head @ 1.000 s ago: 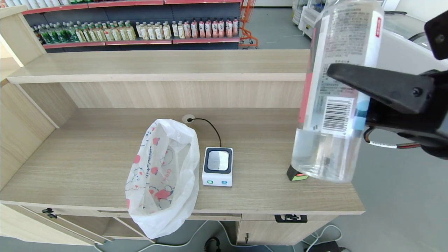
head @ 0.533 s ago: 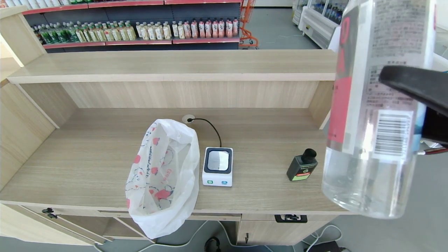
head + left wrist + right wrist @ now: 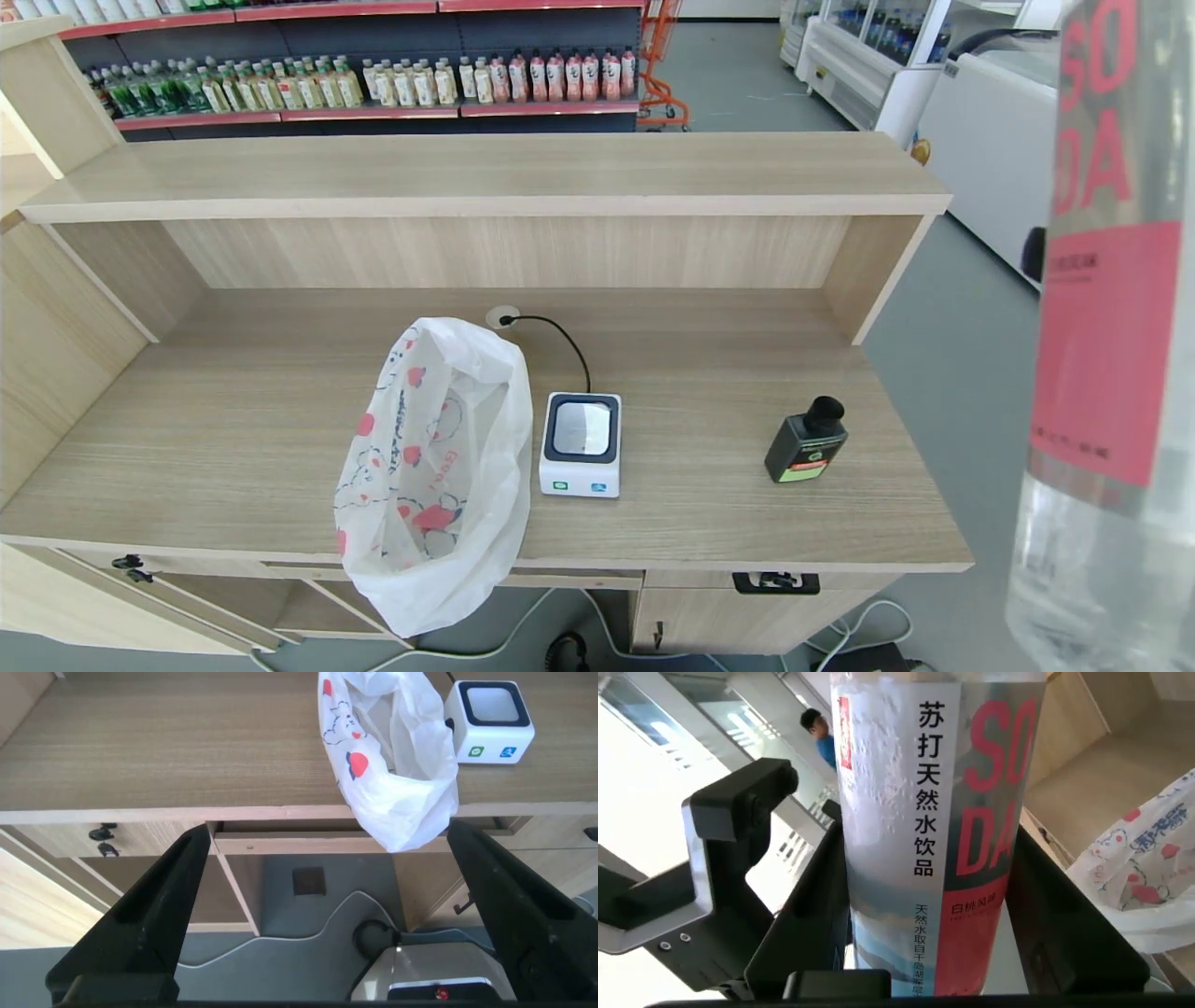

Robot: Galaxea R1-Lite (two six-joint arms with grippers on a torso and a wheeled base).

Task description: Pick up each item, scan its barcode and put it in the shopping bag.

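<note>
The right gripper (image 3: pixel 924 947) holds a tall clear plastic bottle with a pink and grey label (image 3: pixel 1111 373). Its two black fingers (image 3: pixel 808 924) are closed on the two sides of the bottle's body, so the bottle is up in the air and stands about upright. In the head view the bottle is very near to the camera at the far right, beyond the right end of the light wooden counter (image 3: pixel 233 420) and well apart from everything on it. The left gripper (image 3: pixel 327 905) is wide open with nothing between its fingers, and it is held well above the height of the counter top, in front of the counter's front edge, above the grey floor. On the counter lies a white plastic shopping bag with a red and blue cartoon print (image 3: pixel 429 467). Its mouth is open, and its lower part hangs down over the front edge. Just beside the bag, on its right, sits a small white box scanner with a dark framed window on top (image 3: pixel 581 443), and a thin black cable (image 3: pixel 560 341) goes from it to a hole at the back of the counter. A small dark bottle with a black cap and a green label (image 3: pixel 805 448) stands upright near the right end of the counter, well apart from the scanner. Behind the counter are red shelves with rows of drink bottles (image 3: pixel 373 84).
</note>
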